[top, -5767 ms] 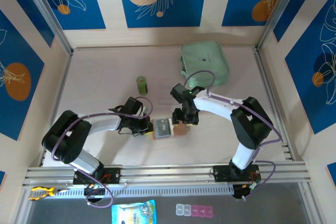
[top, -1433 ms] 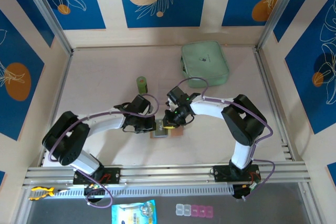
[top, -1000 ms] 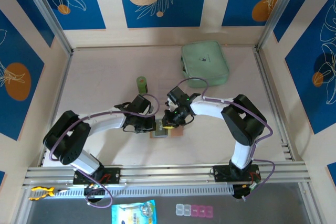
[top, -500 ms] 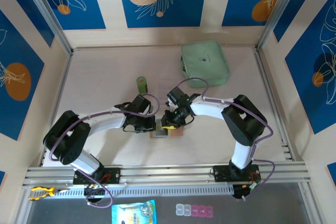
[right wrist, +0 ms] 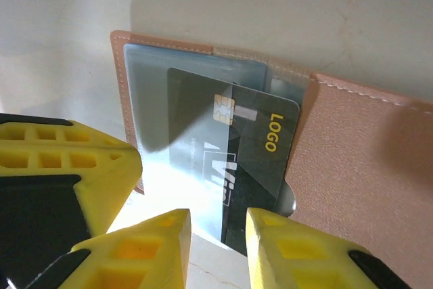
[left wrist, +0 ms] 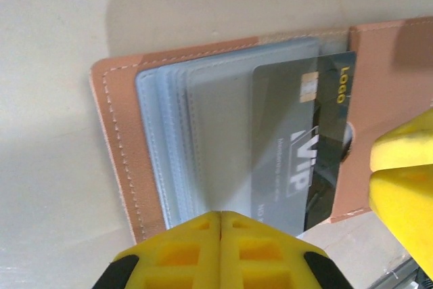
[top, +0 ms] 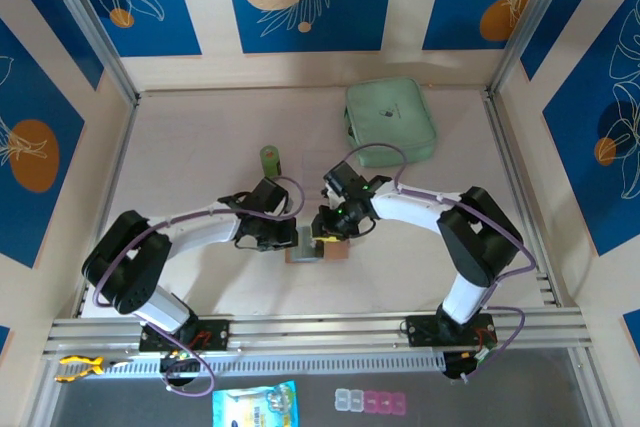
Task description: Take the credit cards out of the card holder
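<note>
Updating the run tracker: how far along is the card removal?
Done: card holder lies open on the table, dark card slid partway out of its clear pocket. In hand: left pincer shut at the holder's edge; right pincer open, straddling the card's edge. Left: pull that card free, then any others.

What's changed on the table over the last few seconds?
The right gripper moved left onto the open card holder; its jaws now stand slightly apart at the edge of the dark card. The left gripper, shut, edged right onto the holder. The holder, green pouch and green bottle stayed put.
</note>
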Controlling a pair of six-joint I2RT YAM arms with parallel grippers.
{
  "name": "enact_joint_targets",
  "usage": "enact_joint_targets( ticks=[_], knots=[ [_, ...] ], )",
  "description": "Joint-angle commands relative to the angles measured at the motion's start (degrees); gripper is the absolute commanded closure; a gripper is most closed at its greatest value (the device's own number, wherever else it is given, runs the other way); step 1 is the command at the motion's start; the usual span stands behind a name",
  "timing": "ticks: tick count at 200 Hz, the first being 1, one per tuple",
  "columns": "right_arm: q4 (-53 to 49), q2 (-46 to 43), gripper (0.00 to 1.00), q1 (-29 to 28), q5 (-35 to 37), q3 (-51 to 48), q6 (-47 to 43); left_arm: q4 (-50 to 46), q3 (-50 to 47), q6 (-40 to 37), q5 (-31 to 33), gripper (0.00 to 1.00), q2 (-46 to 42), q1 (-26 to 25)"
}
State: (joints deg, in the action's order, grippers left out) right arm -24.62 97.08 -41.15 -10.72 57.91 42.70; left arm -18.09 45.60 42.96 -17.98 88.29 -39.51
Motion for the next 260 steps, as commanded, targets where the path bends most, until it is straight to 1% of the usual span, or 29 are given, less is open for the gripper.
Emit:
enact_joint_targets(
  ticks=[1, 46, 81, 180, 230, 260],
  knots=[
    [-0.48, -2.22, 0.71, 0.97, -0.86, -1.68, 0.35, -0.83, 2.2, -0.58, -1.73, 0.98, -0.59, -0.13],
    [3.1, -2.21, 0.71, 2.08, -3.78, -4.53, 1.06, 0.32, 3.61, -0.42, -3.57, 0.98, 1.02, -0.48],
    [5.23, -0.71, 0.72, 2.38, -5.41, -5.42, 1.99, 1.79, 2.79, -0.73, -4.87, 0.98, 3.08, -0.44],
    [10.45, 1.98, 0.75, 4.07, -8.59, -8.31, 2.2, -0.69, 0.36, -1.47, -1.78, 0.99, 4.48, -0.34],
    [18.11, 1.93, 0.78, 5.73, -14.26, -11.57, 4.01, -1.23, 0.45, -1.91, -1.53, 0.99, 5.22, -0.37],
    [21.17, 2.08, 0.8, 6.33, -16.46, -12.84, 4.84, -1.5, 0.45, -2.07, -1.28, 1.0, 5.43, -0.39]
  ],
)
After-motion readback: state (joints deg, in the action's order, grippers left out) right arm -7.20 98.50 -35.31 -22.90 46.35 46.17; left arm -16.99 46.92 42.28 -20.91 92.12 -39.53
